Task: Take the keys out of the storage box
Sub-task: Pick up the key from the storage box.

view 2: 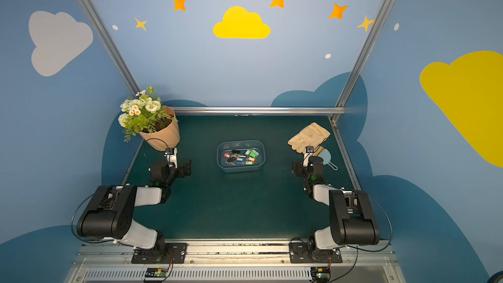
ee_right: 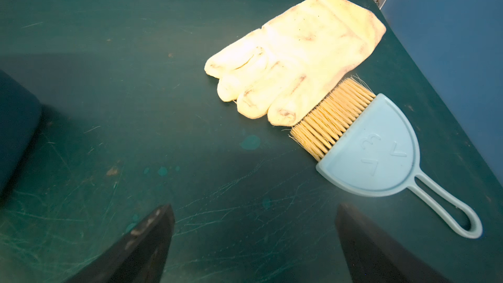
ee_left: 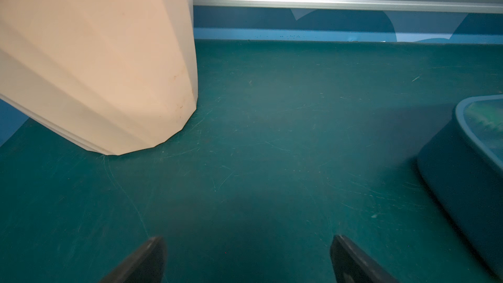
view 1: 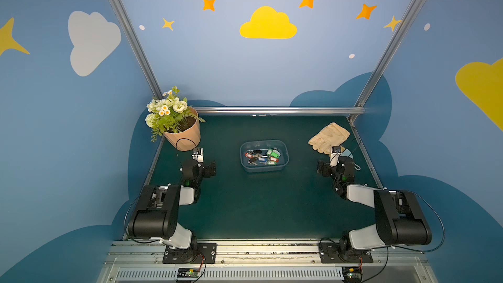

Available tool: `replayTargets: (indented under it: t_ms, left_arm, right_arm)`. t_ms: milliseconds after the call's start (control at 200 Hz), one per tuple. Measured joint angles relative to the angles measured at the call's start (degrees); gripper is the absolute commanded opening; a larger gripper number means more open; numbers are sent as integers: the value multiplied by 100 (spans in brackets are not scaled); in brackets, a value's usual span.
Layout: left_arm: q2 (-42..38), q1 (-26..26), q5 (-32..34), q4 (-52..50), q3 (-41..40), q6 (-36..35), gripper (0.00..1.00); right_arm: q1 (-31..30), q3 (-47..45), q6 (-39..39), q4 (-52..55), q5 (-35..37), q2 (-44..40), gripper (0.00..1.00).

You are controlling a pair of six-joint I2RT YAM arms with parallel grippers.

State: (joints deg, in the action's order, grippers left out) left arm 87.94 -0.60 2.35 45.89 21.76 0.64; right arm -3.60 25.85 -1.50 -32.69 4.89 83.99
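Keys [view 1: 261, 156]: tagged metal, in rounded translucent box [view 1: 263, 169], between left end effector [ee_left: 247, 254] and right end effector [ee_right: 254, 227].
End effectors: both spread, empty.

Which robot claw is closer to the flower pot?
Left. The left gripper sits right beside the peach flower pot; the right gripper is far across, near the cream glove.

Blue cloud-painted walls [view 1: 245, 77], green tabletop [view 1: 258, 208]

Blue-grey storage box [view 1: 283, 165], peach pot [view 1: 185, 138], cream glove [view 1: 329, 136].
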Motion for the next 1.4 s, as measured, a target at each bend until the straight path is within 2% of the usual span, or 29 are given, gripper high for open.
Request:
replayTargets:
  t_ms: [95,230,360,496,626,701,781,906,981,1217,1397]
  left_arm:
    - [-192,61,138,-389,120,-24,100]
    - [-1016,190,321,-1307,603,17,100]
    - [-1694,192,553,-2702,1554,817,100]
    - [-1349,13,629,-4575,3062,1567,100]
    - [-667,9,332,-5831,4063,1620,100]
    - [-533,131,149,-6297,4188,1550,100]
    - [-557,249,-66,-6649,4188,1458,100]
    - [-671,328,-284,-6800,4175,1364,100]
    - [-772,343,-348,-6817,4133,1346,100]
    - [-824,396,-424,-6859,4050,1351,100]
    - [-802,459,-424,-6896,4039,1353,100]
  right_arm:
    - [-4,87,-13,140,-39,-24,98]
    - [-96,595,-31,1025,-131,-424,98]
    - [-116,1384,380,2004,-131,-1102,98]
    - [223,2249,1335,2730,-321,-1204,98]
    - [367,2990,1578,3530,-1014,-671,98]
    - [-76,3665,1438,4325,-1097,-256,98]
    - [-922,4492,1145,5145,-955,136,98]
    - [-2168,5401,876,5989,-890,476,98]
    - [-2671,5768,848,6406,-852,643,98]
    - [-3460,6806,1128,7858,-592,1508,97]
    - [-3600,7602,1502,8771,-481,2446,84]
